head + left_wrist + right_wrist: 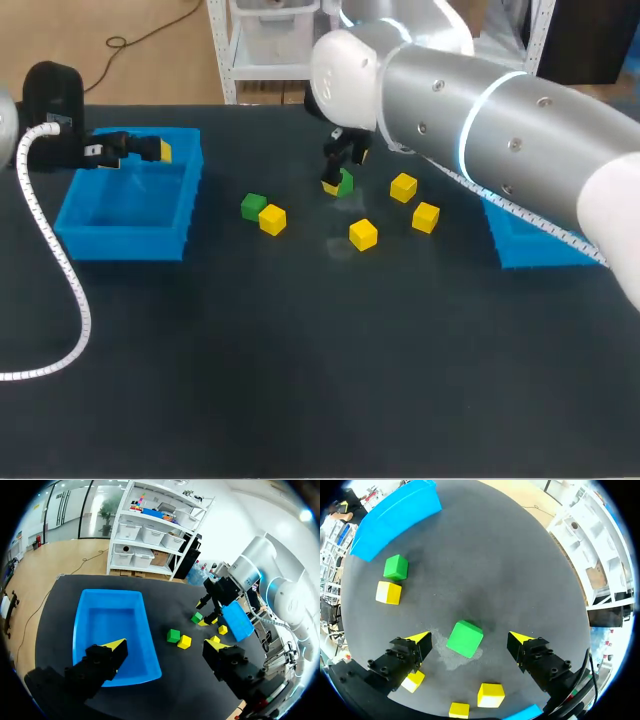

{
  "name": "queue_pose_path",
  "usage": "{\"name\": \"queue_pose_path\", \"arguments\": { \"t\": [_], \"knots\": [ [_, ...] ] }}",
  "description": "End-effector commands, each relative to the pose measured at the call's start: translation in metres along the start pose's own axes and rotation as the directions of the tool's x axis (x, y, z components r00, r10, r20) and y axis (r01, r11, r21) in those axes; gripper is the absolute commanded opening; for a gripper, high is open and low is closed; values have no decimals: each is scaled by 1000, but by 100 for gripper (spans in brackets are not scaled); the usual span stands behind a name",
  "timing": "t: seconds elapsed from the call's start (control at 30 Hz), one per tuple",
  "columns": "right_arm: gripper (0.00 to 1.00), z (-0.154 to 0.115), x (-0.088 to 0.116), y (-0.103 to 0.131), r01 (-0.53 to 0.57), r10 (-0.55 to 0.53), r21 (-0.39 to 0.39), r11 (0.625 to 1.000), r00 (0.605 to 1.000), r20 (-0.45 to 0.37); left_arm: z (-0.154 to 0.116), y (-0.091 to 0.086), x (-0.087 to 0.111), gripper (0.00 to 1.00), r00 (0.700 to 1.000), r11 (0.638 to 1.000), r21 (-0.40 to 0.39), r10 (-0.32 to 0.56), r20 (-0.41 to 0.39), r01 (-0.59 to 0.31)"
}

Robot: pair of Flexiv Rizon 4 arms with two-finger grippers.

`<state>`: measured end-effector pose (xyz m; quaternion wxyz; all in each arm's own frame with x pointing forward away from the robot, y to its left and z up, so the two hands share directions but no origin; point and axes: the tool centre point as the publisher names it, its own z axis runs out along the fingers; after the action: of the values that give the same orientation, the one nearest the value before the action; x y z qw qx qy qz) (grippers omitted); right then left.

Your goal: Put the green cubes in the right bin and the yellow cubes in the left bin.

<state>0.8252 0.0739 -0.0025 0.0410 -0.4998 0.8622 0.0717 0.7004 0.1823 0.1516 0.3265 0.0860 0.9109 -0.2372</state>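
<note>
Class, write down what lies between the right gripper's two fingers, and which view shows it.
A green cube sits between the open fingers of the right gripper, touching neither; the right wrist view shows it.

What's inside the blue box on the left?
Just bare blue floor shows inside the left bin, nothing on it. A finger of the left tool hides its near corner, so that bit is unknown.

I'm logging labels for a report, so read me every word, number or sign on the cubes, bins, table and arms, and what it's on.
No readable text anywhere.
The green cubes, yellow cubes, left bin, right bin and table are plain, and no print shows on the right tool; the left tool has two small labels with nothing legible on them.
</note>
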Motion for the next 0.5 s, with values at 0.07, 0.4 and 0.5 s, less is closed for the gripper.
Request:
{"name": "queue_pose_path", "arguments": {
  "t": [0.07, 0.4, 0.5],
  "knots": [
    [100, 7, -13, -10, -17, -17, -93, 996, 935, -353, 0, 2, 1, 100, 1000, 1000, 12, 2, 7, -2],
    [0, 5, -19, -7, 4, -34, -84, 996, 931, -363, 0, 2, 1, 100, 1000, 1000, 12, 2, 7, -2],
    [0, 2, -18, -8, -3, -28, -85, 996, 934, -357, 0, 2, 1, 100, 1000, 1000, 12, 2, 7, -2]
  ]
}}
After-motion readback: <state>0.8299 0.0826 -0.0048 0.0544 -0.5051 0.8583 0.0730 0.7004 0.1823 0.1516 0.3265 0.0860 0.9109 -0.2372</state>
